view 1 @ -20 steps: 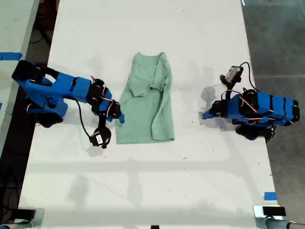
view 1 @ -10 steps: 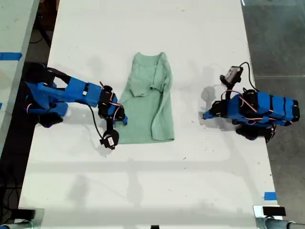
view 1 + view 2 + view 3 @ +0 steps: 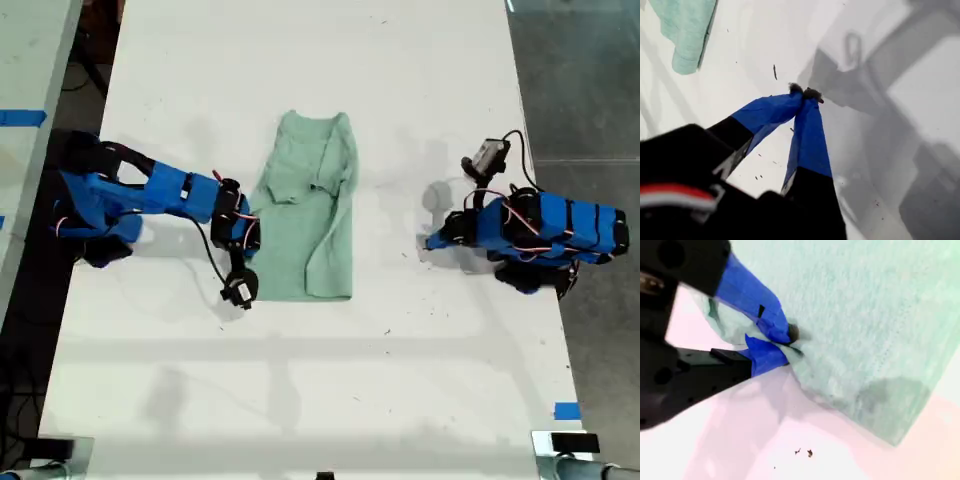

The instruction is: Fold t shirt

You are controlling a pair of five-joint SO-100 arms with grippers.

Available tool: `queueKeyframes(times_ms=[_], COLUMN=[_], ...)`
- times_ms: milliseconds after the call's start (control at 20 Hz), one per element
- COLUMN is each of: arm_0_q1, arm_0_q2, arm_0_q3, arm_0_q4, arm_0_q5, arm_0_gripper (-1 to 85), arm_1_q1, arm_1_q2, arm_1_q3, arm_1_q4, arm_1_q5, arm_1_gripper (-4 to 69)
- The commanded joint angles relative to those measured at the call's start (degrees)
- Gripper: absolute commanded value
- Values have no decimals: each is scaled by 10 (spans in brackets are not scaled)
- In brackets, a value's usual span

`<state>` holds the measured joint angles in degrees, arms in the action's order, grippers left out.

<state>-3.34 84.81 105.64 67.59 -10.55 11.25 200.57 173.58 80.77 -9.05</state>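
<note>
Exterior view shows the t shirt [image 3: 307,212] lying lengthwise near the middle of the white counter [image 3: 300,400], a long narrow pale mint strip with its collar end toward the far side and a squared hem toward the near side. Wide bare counter lies beyond the collar and in front of the hem, and a clear band runs along the shirt's edge on the exterior view's right.

My second gripper [image 3: 250,243] sits at the shirt's long edge on the exterior view's left, a little above the hem corner. In the second wrist view its blue fingers [image 3: 771,322] are pinched together on a bunched fold of that edge, with the hem corner lying flat just beyond.

My first gripper [image 3: 430,242] rests low over bare counter on the exterior view's right, well apart from the cloth. In the first wrist view its fingers [image 3: 810,135] meet at the tips with nothing between them [image 3: 805,94], and only a rounded corner of the shirt [image 3: 687,30] shows far off.
</note>
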Motion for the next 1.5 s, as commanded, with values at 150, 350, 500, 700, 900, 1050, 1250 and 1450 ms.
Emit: queueKeyframes(times_ms=[150,350,500,700,900,1050,1250,1450], arm_0_q1=[-34,-47,-61,-60,-57,-50,-34,-39], arm_0_q2=[51,85,69,-62,-191,-269,-261,-147], arm_0_q3=[-107,-248,-331,-493,-517,-523,-525,-524], arm_0_q4=[150,236,231,219,140,85,62,116], arm_0_q5=[35,95,168,231,251,273,297,311], arm_0_gripper=[1,1,1,1,1,195,215,169], arm_1_q1=[-4,-3,-3,-3,-4,-4,-4,-4], arm_1_q2=[6,6,6,6,6,6,6,6], arm_1_q3=[17,17,17,17,17,17,17,17], arm_1_q4=[2,2,2,2,2,2,2,2], arm_1_q5=[3,3,3,3,3,2,1,1], arm_1_gripper=[0,0,0,0,0,0,0,0])
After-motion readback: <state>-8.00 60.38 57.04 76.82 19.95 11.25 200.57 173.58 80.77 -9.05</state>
